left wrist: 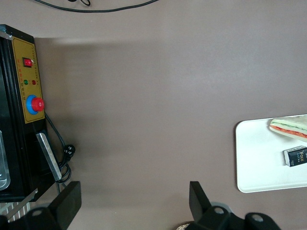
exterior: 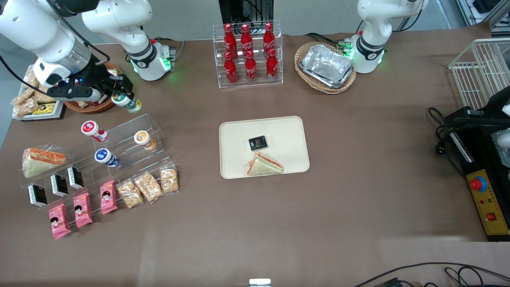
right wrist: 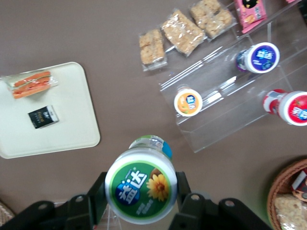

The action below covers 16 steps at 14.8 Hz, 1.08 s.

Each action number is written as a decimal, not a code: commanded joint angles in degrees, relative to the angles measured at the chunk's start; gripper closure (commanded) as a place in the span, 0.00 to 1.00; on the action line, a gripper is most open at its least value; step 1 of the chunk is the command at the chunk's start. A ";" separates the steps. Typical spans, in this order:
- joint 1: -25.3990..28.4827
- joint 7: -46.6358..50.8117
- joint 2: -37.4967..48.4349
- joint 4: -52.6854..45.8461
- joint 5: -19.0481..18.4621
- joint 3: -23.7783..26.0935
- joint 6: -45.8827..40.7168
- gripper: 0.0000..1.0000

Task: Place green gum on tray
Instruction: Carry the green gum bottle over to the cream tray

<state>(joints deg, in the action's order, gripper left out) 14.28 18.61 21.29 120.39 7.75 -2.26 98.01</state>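
The gripper is clamped on the green gum, lifted above the desk near the acrylic stand (pick done), with carrying and setting on the tray left.

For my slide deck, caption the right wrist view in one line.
End effector shut on the green gum, held above the table, with the tray still to reach.

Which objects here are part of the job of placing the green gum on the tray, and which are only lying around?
Part of the job:
- green gum, held in the gripper above the table, near the acrylic stand
- tray

Only lying around:
- sandwich and black packet on the tray
- orange-lidded canister
- blue-lidded canister
- cola bottles
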 commanded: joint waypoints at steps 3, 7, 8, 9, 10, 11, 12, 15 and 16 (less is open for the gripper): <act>0.14 11.24 -4.23 -3.58 2.10 6.46 -0.11 0.56; 0.05 23.98 -8.10 -3.58 4.55 14.28 5.95 0.56; 0.14 26.63 -9.33 -3.58 4.82 15.78 7.97 0.56; 0.14 28.48 -10.64 -3.58 4.91 17.45 10.25 0.56; 0.14 31.02 -11.87 -3.58 4.91 19.29 12.36 0.56; 0.14 33.74 -13.10 -3.50 4.82 20.70 14.64 0.56; 0.22 35.77 -14.42 -3.50 4.73 21.85 16.67 0.56; 0.23 38.87 -18.81 -2.80 4.30 24.49 22.12 0.56; 0.23 39.31 -20.13 -1.75 4.21 25.37 24.57 0.56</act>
<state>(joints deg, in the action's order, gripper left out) 14.80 55.74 5.64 118.71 11.17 21.32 117.78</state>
